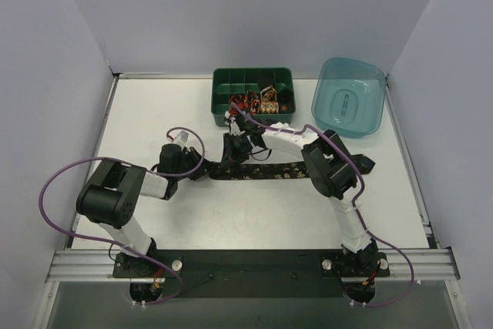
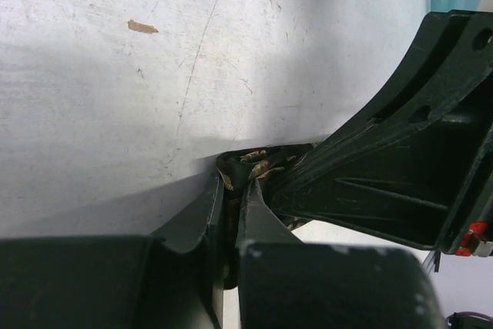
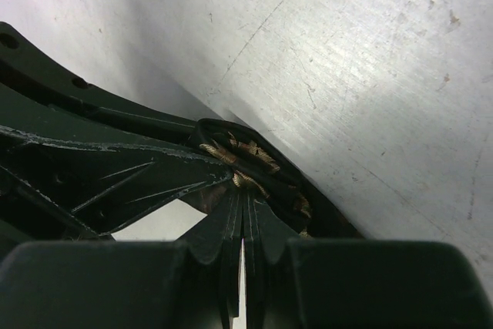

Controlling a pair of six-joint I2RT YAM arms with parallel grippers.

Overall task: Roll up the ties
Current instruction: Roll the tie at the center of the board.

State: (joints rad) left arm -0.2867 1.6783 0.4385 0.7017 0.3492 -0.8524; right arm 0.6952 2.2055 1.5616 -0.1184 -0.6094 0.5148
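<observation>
Two grippers meet over one end of the long tie (image 1: 269,172). It lies flat on the surface (image 1: 154,121) just on the near side of the tray (image 1: 231,82), running parallel to the tray's front wall. From above, the left gripper (image 1: 209,169) and the right gripper (image 1: 231,156) crowd the end of the strip nearest the tray's left corner. Probably one pinches the started roll while the other turns it. Rolled ties (image 1: 262,102) fill the tray's front compartments, and the tub (image 1: 348,98) stands to the tray's right. Whether either pair of jaws is shut cannot be read from this height.

The left wrist view settles its own side. The left jaws stand all but closed, nipping a dark, gold-flecked fold of the long tie (image 2: 258,163) at their tips, with the right gripper's finger (image 2: 385,167) pressed in alongside.

The right wrist view adds what both others hide. A small coil (image 3: 246,152) is wound at the strip's end, clamped edge-on in the right jaws, which are nearly closed on it, low against the surface.
</observation>
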